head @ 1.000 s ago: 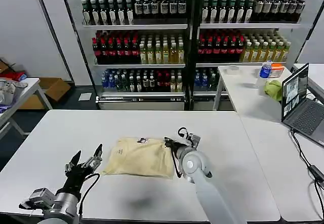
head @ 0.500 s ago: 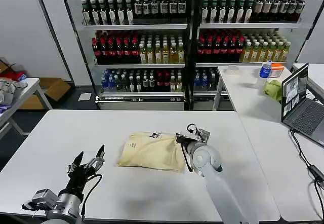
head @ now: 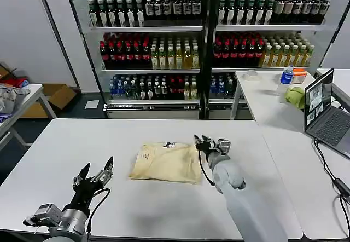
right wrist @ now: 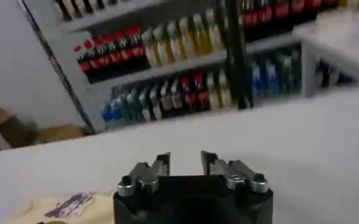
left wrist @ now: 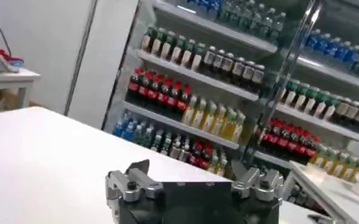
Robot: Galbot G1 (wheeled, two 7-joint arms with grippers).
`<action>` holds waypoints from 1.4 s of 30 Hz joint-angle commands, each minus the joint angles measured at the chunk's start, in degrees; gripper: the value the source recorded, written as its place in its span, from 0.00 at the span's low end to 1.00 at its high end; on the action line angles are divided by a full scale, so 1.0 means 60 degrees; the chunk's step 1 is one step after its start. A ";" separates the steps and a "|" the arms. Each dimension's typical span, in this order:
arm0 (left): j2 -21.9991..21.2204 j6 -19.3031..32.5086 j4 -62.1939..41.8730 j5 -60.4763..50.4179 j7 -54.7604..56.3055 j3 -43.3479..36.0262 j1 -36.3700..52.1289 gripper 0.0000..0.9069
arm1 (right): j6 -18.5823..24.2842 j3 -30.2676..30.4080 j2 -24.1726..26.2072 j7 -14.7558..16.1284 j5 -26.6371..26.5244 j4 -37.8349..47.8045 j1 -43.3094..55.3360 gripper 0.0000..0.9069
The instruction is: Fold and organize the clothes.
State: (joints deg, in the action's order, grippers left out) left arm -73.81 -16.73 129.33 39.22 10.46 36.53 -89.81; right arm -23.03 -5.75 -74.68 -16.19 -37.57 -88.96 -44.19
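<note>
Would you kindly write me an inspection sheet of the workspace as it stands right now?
Surface: white table, bare around the shirt.
Job's things: T-shirt, pale cream-yellow, folded into a flat rectangle at the table's middle, neck label showing.
Clutter: nothing seen on the work table.
Grippers: right gripper open at the shirt's right edge, holding nothing; left gripper open, parked over the near left of the table.
Cables: black cable along the right wrist; another cable trailing from the laptop.
Surroundings: side table with laptop, blue-capped bottle and green cloth; drink shelves behind.
</note>
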 commanded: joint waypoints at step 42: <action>0.0239 0.0446 0.0264 -0.1802 -0.0689 -0.0062 -0.0336 1.00 | 0.3661 -0.1995 0.1049 0.0526 0.4860 -0.5854 -0.7264 1.00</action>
State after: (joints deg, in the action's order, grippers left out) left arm -72.39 -14.06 130.66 28.98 6.42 36.10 -91.71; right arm -1.60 -17.06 -68.49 -12.42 -11.32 -122.14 -86.07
